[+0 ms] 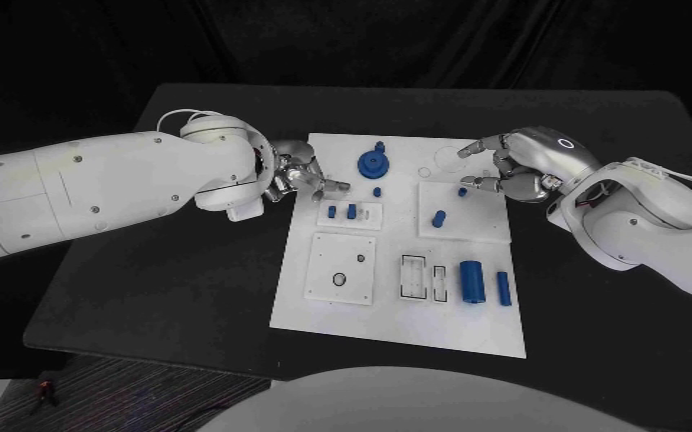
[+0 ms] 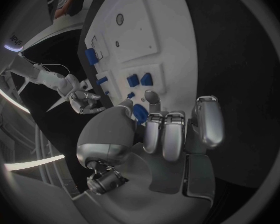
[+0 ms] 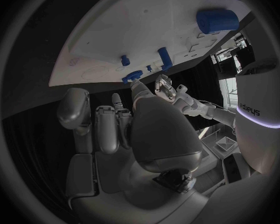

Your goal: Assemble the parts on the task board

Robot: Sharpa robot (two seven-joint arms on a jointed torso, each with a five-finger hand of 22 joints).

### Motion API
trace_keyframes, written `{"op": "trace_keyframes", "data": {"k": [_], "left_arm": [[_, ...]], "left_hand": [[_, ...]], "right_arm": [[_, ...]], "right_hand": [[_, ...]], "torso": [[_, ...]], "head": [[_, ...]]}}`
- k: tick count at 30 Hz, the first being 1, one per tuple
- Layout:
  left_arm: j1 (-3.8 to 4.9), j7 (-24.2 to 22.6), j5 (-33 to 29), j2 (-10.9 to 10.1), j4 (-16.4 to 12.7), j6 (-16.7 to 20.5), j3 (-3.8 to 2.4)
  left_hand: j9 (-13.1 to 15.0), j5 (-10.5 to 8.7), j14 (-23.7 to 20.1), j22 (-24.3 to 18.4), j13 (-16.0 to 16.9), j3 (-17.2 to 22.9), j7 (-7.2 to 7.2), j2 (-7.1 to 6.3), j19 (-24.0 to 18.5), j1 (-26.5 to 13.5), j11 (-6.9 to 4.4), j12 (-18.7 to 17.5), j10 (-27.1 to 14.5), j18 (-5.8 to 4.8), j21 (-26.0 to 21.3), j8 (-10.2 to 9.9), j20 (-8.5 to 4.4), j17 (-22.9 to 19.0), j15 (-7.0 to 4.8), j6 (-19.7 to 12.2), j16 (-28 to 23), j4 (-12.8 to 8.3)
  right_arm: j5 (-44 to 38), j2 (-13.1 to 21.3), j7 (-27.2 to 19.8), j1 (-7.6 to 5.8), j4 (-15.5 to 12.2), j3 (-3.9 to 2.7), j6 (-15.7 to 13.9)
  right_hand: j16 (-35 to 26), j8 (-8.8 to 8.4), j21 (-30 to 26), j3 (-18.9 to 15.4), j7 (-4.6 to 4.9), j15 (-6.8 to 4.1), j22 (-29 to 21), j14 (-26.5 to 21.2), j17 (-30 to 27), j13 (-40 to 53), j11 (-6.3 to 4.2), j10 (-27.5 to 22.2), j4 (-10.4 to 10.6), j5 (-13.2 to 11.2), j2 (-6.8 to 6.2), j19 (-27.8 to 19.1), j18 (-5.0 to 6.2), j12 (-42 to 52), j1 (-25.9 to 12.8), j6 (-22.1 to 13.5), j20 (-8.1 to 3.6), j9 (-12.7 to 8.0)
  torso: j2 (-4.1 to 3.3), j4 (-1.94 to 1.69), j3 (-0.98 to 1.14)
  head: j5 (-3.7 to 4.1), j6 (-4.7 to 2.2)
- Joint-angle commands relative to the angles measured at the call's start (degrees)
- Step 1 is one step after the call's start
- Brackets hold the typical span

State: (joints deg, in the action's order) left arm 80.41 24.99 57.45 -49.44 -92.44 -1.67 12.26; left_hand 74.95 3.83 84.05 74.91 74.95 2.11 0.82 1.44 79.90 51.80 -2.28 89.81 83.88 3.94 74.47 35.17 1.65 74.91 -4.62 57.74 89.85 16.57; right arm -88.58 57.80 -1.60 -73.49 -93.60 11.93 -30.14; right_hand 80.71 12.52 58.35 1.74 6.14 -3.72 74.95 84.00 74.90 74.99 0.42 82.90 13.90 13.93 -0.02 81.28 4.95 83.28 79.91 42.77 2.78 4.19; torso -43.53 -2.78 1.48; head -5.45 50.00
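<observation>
The white task board (image 1: 397, 297) lies in the middle of the table. On it are a blue gear (image 1: 375, 164) at the far end, two small blue blocks (image 1: 342, 212) in a frame, a blue peg (image 1: 438, 219), and two blue cylinders (image 1: 472, 275) near the front right. My left hand (image 1: 303, 177) hovers at the board's far left edge, fingers bent, with nothing seen in them. My right hand (image 1: 508, 167) hangs over the far right corner, next to a tiny blue piece (image 1: 463, 191). The left wrist view shows the gear (image 2: 140, 113) just past the thumb.
The black table (image 1: 173, 282) extends on both sides of the board. A raised white plate with round holes (image 1: 343, 268) sits on the board's left front part, and a slotted frame (image 1: 424, 278) lies beside it.
</observation>
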Motion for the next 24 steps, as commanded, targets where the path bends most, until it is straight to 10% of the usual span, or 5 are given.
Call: {"op": "trace_keyframes", "data": {"k": [1, 9, 13, 16, 24], "left_arm": [[1.16, -7.75, 3.10, -0.18, -0.18, 10.66, -0.14], [2.45, -26.33, 12.37, 1.82, 2.87, 18.93, -0.13], [2.08, -32.49, 18.28, 3.46, 5.21, 18.37, -0.11], [0.75, -38.21, 25.08, 5.08, 7.75, 17.89, -0.10], [-1.55, -43.39, 31.64, 7.31, 10.16, 18.66, -0.09]], "left_hand": [[2.06, 0.09, 5.95, 9.31, 15.05, -0.76, -0.12, -0.28, 0.43, 0.57, -0.50, 0.19, 6.12, -0.01, 0.39, -0.14, -0.05, 15.09, -0.39, -0.52, 0.15, -0.30], [0.08, 6.14, 5.95, 8.35, 12.43, -1.56, 1.64, 0.58, -4.69, 14.35, 1.29, -2.47, 3.59, 1.03, -5.37, -5.86, 1.18, 15.09, 1.49, -7.80, 0.15, -1.99], [-8.07, 3.72, -3.62, 6.33, -0.61, 4.08, 4.41, 0.63, -14.34, 25.55, 4.35, -17.57, -14.65, 1.72, -12.21, -14.18, 3.17, 7.87, 4.49, -11.21, -3.93, -5.51], [-12.05, 2.54, -21.35, 6.11, -20.44, 7.49, 5.22, -1.23, -17.27, 29.80, 5.94, -41.32, -35.97, 1.53, -11.29, -16.35, 4.24, -5.06, 6.18, -11.19, -12.23, -5.98], [-25.51, 2.81, -12.04, 10.76, -36.49, 13.92, 5.62, -5.06, -0.75, 34.10, 5.92, -57.90, -37.60, -0.70, 4.44, -25.61, 4.80, -11.61, 4.57, -9.35, -14.22, -7.17]], "right_arm": [[-0.14, 0.07, 0.80, 0.13, 0.03, -0.04, -0.23], [-0.14, -0.05, 0.76, 0.13, 0.14, -0.04, -0.19], [-0.14, -0.01, 0.60, 0.14, 0.15, -0.04, -0.28], [-0.14, 0.14, 0.33, 0.14, 0.07, -0.04, -0.50], [-0.14, 0.53, -0.24, 0.15, -0.17, -0.04, -1.22]], "right_hand": [[-0.31, -0.26, -0.27, 0.02, -0.05, 0.30, 7.10, 3.35, 5.17, 5.81, -0.07, -0.35, -0.34, 0.21, 0.30, -0.51, 0.92, -0.39, 0.47, -0.16, 0.09, -0.10], [-0.31, -0.26, -0.27, 0.02, -0.05, 0.30, 7.10, 3.35, 5.17, 5.81, -0.07, -0.35, -0.34, 0.21, 0.30, -0.51, 0.92, -0.39, 0.47, -0.16, 0.09, -0.10], [-0.31, -0.27, -0.23, 0.02, -0.04, 0.30, 7.11, 3.36, 5.18, 5.88, -0.06, -0.29, -0.35, 0.24, 0.32, -0.49, 0.91, -0.34, 0.47, -0.13, 0.08, -0.10], [-0.26, -0.27, -0.06, 0.02, -0.04, 0.30, 7.15, 3.37, 5.22, 5.99, -0.06, -0.20, -0.35, 0.25, 0.33, -0.44, 0.88, -0.25, 0.47, -0.12, 0.08, -0.10], [-0.13, -0.26, 0.13, 0.03, -0.04, 0.30, 7.20, 3.41, 5.36, 6.05, -0.06, -0.15, -0.37, 0.28, 0.33, -0.37, 0.84, -0.21, 0.49, -0.09, 0.08, -0.10]], "torso": [[-0.01, 0.04, -0.05], [0.01, 0.06, 0.05], [-0.02, 0.00, 0.06], [-0.06, 0.05, 0.08], [-0.11, 0.15, -0.06]], "head": [[-0.09, 0.00], [-0.01, 0.00], [0.14, 0.00], [0.46, 0.00], [0.93, 0.00]]}}
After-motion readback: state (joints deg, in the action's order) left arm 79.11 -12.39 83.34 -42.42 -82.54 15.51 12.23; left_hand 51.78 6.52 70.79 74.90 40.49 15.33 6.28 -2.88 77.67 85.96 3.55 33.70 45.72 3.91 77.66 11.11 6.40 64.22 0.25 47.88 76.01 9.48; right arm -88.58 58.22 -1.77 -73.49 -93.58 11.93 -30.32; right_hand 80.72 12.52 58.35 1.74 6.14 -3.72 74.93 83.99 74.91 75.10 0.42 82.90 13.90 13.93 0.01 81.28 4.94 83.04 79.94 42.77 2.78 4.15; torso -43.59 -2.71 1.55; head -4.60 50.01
